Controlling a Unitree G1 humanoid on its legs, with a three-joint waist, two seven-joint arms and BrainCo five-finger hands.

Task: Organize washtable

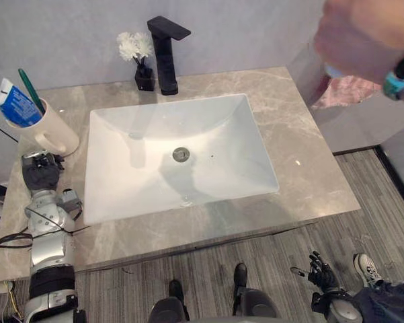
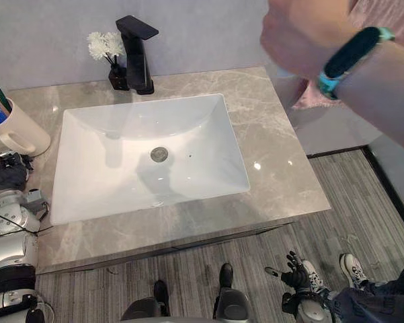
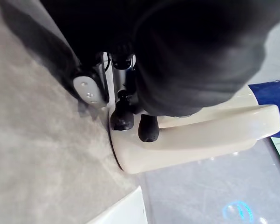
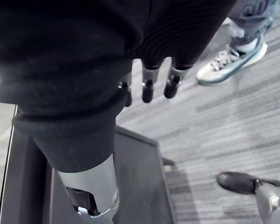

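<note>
A cream mug (image 1: 50, 134) stands at the left end of the marble washtable (image 1: 302, 155). It holds a blue-and-white toothpaste tube (image 1: 13, 104) and a green toothbrush (image 1: 30, 87). My left hand (image 1: 40, 171) rests on the counter just in front of the mug. In the left wrist view its dark fingertips (image 3: 148, 128) touch the mug (image 3: 200, 140) low down by the handle, with the fingers curled nearly shut. My right hand (image 1: 322, 274) hangs below the table's front edge at the right, open and holding nothing, its fingers (image 4: 148, 88) over the floor.
A white rectangular sink (image 1: 121, 188) fills the middle of the counter. Behind it stand a black faucet (image 1: 165, 54) and white flowers in a small black vase (image 1: 140, 60). A person's hand with a teal wristband (image 2: 309, 33) hovers at the upper right; their shoe (image 1: 368, 269) is on the floor.
</note>
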